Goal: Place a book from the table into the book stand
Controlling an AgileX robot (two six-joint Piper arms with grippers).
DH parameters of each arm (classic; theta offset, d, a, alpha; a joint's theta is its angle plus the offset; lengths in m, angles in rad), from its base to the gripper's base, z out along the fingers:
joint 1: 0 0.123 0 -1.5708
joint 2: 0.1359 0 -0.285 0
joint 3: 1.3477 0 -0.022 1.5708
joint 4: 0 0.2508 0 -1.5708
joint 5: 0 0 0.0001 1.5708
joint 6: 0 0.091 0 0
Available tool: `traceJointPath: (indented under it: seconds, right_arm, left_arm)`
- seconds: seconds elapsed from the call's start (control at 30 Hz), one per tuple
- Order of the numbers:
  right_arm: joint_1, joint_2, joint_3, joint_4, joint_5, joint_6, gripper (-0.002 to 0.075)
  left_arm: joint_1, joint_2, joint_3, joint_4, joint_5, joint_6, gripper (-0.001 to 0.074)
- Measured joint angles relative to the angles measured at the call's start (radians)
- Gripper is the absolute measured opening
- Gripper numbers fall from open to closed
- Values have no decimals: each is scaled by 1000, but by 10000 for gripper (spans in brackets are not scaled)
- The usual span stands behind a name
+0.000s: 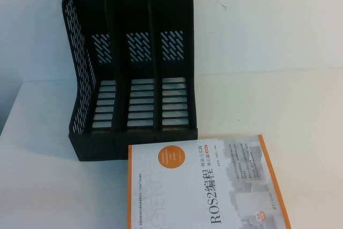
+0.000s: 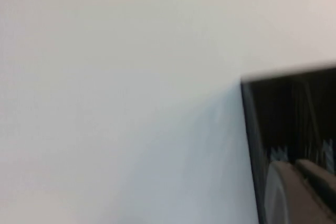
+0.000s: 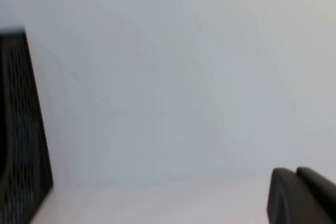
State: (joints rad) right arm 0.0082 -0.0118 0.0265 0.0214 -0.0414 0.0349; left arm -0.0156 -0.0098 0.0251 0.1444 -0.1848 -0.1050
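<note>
Black book stand (image 1: 131, 68) sits upright on my white surface (image 1: 278, 68); the book (image 1: 206, 183) lies flat just before it. Left gripper (image 2: 299, 192) and right gripper (image 3: 302, 195) barely show, and I cannot tell their jaws' state.

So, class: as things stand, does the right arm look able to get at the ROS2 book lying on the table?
Probably yes. The book lies flat on the table before the book stand with nothing on it. The right gripper and left gripper appear only in wrist views, so true reach is uncertain.

Plain white wall (image 1: 278, 20), even light
</note>
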Motion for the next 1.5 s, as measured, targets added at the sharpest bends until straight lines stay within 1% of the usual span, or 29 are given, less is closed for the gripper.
traceJointPath:
  seconds: [0.23, 0.37, 0.43, 0.53, 0.63, 0.67, 0.73, 0.8, 0.9, 1.0, 1.07, 1.13, 1.23, 1.37, 1.5]
  right_arm:
    - [0, 0, 0, 0, -535, 3, -1]
    - [0, 0, 0, 0, -736, 5, -1]
    - [0, 0, 0, 0, -808, 5, -1]
    - [0, 0, 0, 2, -892, 21, -1]
    - [0, 0, 0, 29, -902, 31, -1]
    - [0, 0, 0, 47, -891, 32, -1]
    - [0, -1, 0, 75, -838, 32, -1]
    - [0, -1, -16, 86, -705, 32, -1]
    - [0, -1, -99, 89, -422, 28, -1]
    - [0, -1, -222, 82, -112, -9, -1]
    - [0, -1, -288, 80, 84, -54, 0]
    - [0, 13, -339, 71, 262, -93, 0]
    - [0, 79, -368, 59, 452, -113, 0]
    - [0, 204, -369, 64, 603, -115, -1]
    - [0, 325, -369, 102, 657, -119, 0]
  left_arm:
    - [0, 0, 0, 7, -343, 0, -3]
    - [0, 0, 0, 10, -495, 0, -4]
    - [0, -2, 0, 8, -519, 0, -3]
    - [0, -2, 0, -2, -508, 3, -3]
    - [0, -2, -6, -7, -466, -23, -3]
    - [0, -2, -24, -7, -413, -31, -3]
    - [0, -2, -86, -7, -251, -43, -3]
    - [0, -2, -187, -28, -21, -47, -3]
    - [0, 21, -324, -70, 288, -48, -3]
    - [0, 88, -390, -80, 454, -48, -3]
    - [0, 125, -394, -84, 504, -48, -3]
    - [0, 154, -384, -86, 518, -49, -3]
    - [0, 190, -346, -88, 516, -56, -3]
    - [0, 229, -290, -144, 507, -137, -3]
    - [0, 299, -322, -291, 533, -132, -3]
